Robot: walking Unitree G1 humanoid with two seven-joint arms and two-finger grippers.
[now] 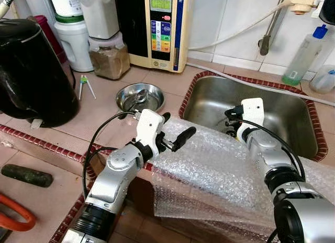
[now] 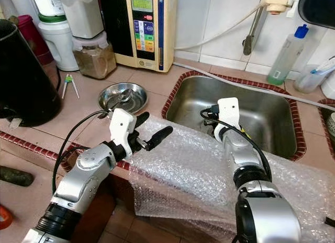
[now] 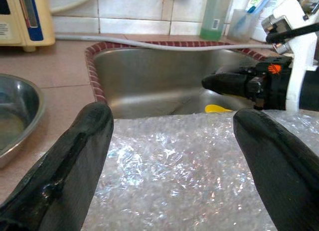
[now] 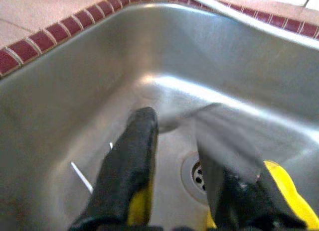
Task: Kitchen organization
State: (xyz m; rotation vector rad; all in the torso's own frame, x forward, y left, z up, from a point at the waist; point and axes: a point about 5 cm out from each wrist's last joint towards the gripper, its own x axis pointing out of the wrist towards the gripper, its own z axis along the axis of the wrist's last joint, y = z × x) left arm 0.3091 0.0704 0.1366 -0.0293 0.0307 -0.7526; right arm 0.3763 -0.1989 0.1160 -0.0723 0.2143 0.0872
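The right tool point(image 4: 172, 156), part open and empty, hangs in the sink point(image 1: 293, 117) just above a yellow object point(image 4: 284, 191) beside the drain point(image 4: 199, 173); the left tool point(image 1: 175, 130), open and empty, hovers over bubble wrap point(image 1: 209, 169).

left tool point(image 1: 175, 132) open, right tool point(image 4: 174, 156) parted

The right gripper point(image 4: 174, 156) was blurred in its wrist view, and a yellow thing point(image 4: 284, 191) behind it was largely hidden. The sink point(image 1: 293, 117) front was covered by bubble wrap point(image 1: 220, 169). The kettle point(image 1: 31, 70) was cut off by the edge.
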